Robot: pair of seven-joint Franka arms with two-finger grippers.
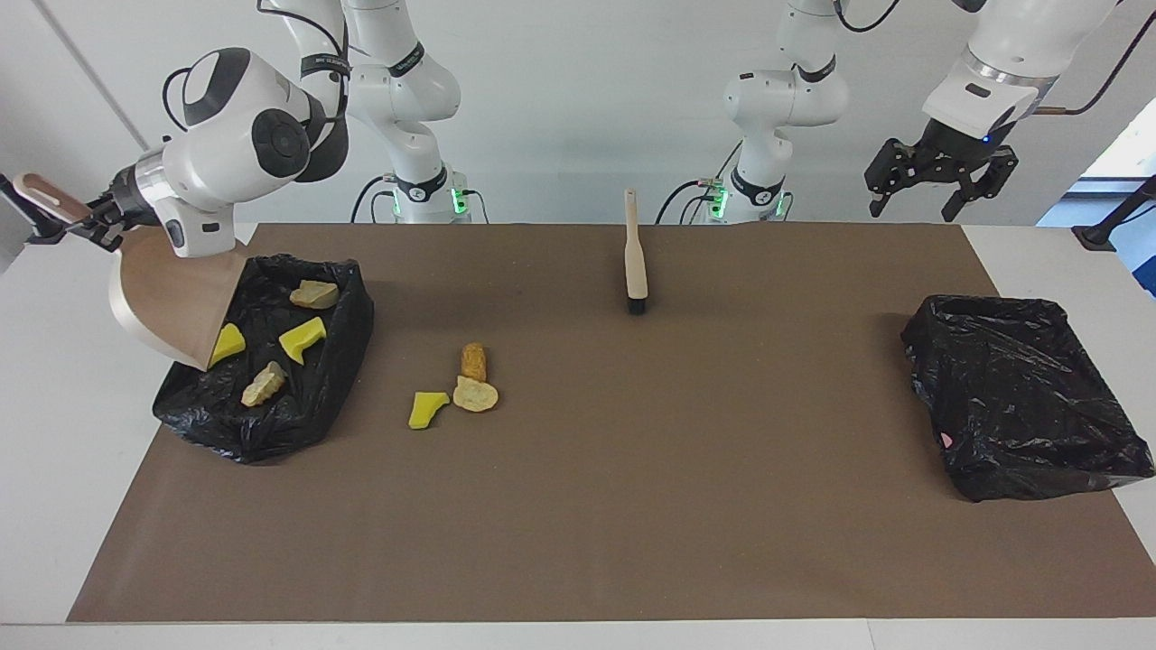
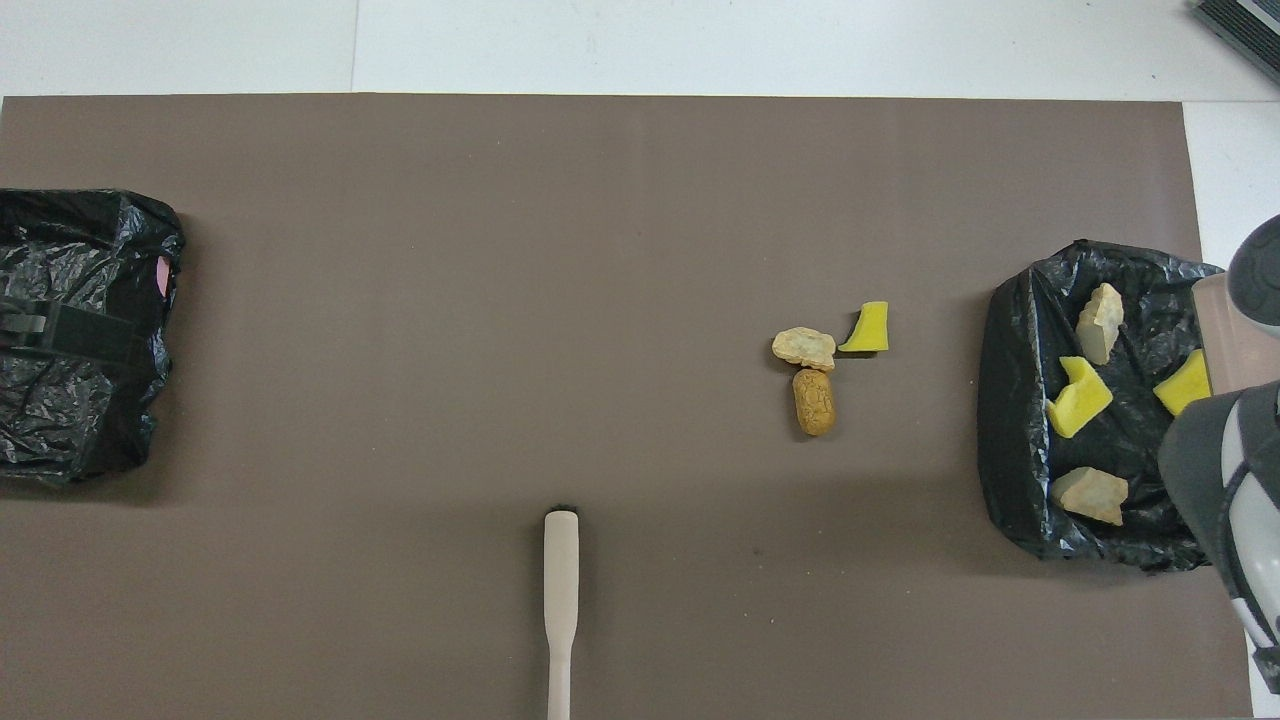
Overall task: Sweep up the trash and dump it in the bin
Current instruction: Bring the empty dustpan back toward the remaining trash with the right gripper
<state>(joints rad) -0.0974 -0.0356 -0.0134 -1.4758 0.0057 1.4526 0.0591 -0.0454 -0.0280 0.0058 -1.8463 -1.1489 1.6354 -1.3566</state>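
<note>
The right tool is clamped on the handle of the beige dustpan, which tilts steeply with its lip over the bin at the right arm's end of the worktop. One yellow scrap sits at the lip, seemingly not yet free; three more pieces lie in the bin. If the pan levels too soon, I judge that scrap could cling or drop outside the liner. Three scraps rest on the worktop beside the bin, toward the brush. The left tool, spread wide and empty, waits over the other bin.
</note>
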